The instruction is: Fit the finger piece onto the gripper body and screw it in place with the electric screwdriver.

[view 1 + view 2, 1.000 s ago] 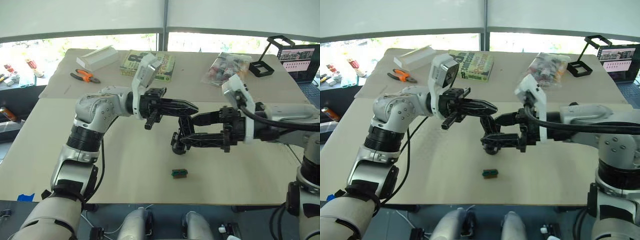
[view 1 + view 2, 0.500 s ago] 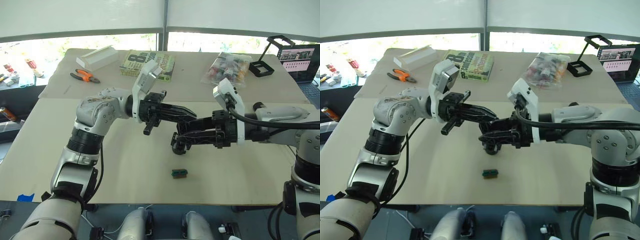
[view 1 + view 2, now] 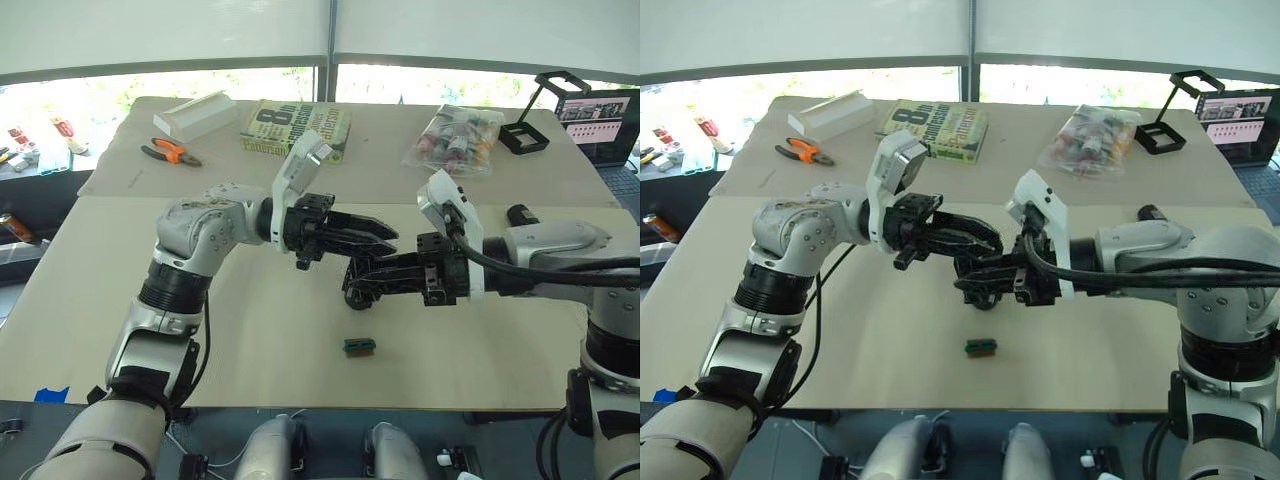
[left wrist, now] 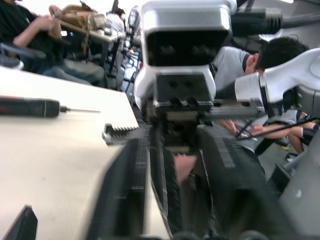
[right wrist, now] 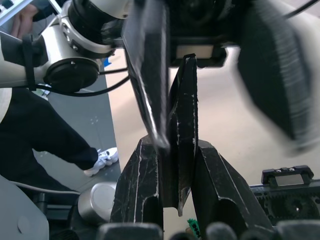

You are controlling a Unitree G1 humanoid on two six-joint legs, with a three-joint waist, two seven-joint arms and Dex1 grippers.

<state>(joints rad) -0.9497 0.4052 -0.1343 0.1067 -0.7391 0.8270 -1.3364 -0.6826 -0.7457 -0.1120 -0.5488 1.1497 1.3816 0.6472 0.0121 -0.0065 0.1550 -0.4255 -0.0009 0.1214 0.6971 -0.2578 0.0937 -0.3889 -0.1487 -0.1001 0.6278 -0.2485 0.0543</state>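
Note:
The finger piece, a thin black blade, stands upright between the fingers of my right gripper, which is shut on it. My left gripper faces it above the table's middle, open, with its fingers spread on either side of the blade. The gripper body, a chunky black block, hangs in the air, held by its blade in the right gripper. The electric screwdriver lies flat on the table, its thin bit pointing along the surface.
A small green block lies in front of the grippers. Along the far edge are orange-handled pliers, a white box, a book, a bag of parts and a black stand. People sit beyond the table.
The right gripper moved left toward the left gripper and closed on the finger piece. The left gripper, shut before, has opened.

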